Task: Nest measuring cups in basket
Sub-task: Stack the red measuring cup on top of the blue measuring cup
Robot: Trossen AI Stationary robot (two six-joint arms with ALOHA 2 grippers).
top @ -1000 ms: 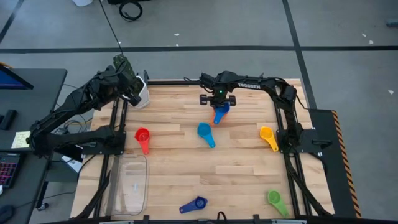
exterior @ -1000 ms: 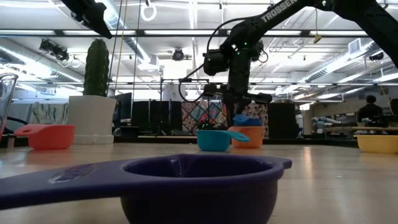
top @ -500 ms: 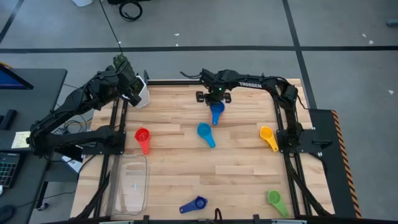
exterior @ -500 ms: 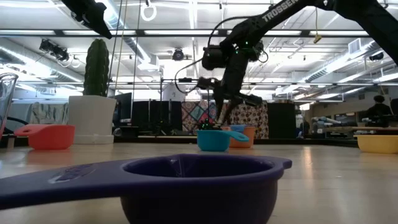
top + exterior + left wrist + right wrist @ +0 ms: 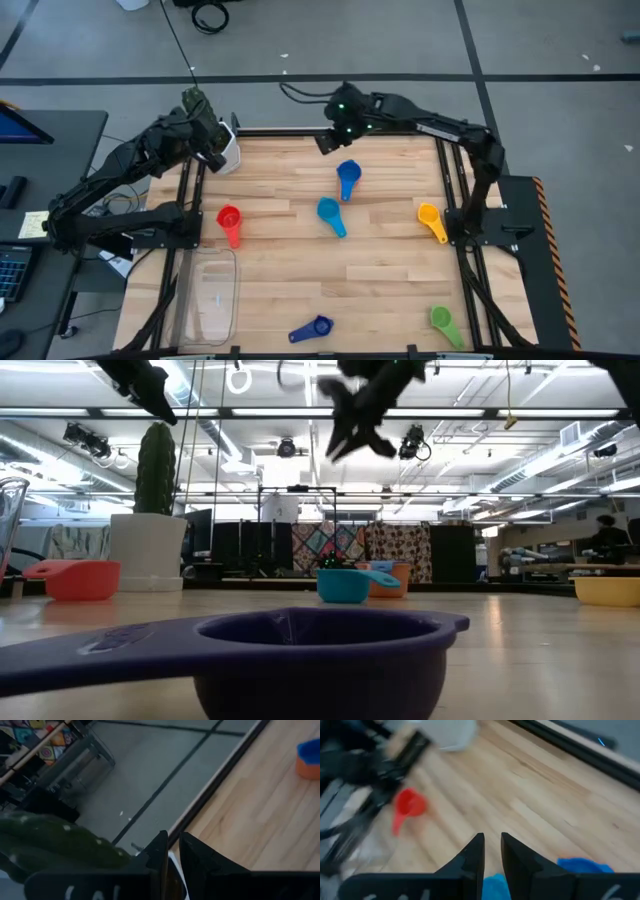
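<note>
Item: right gripper [image 5: 352, 426], high over the far edge of the table [image 5: 300, 260], jaws nearly closed and empty. Item: left gripper [image 5: 171, 838], at the far-left corner just beside the white pot [image 5: 228, 152] and its cactus [image 5: 55, 852], jaws drawn nearly together with only a slit between them, pinching nothing. Item: blue cup [image 5: 348, 176], seated in the orange cup [image 5: 308, 769] at mid-table towards the far side. Items, each lying alone on the wood: light-blue cup [image 5: 327, 211], red cup [image 5: 229, 218], yellow cup [image 5: 429, 215], green cup [image 5: 441, 319] and dark-blue cup [image 5: 318, 327]. Item: basket [image 5: 226, 262], at the near-left corner, with no cup in it and well apart from the stacked pair. Hazards, as you would have judged them: a grip on the blue cup alone could have lifted it out of the orange one; the pair faced a long carry to the basket; the basket's clear walls were easy to misjudge, so a cup could have clipped the rim; a careless first swing of the left arm could have tipped the pot. Writing: none that you could read.
</note>
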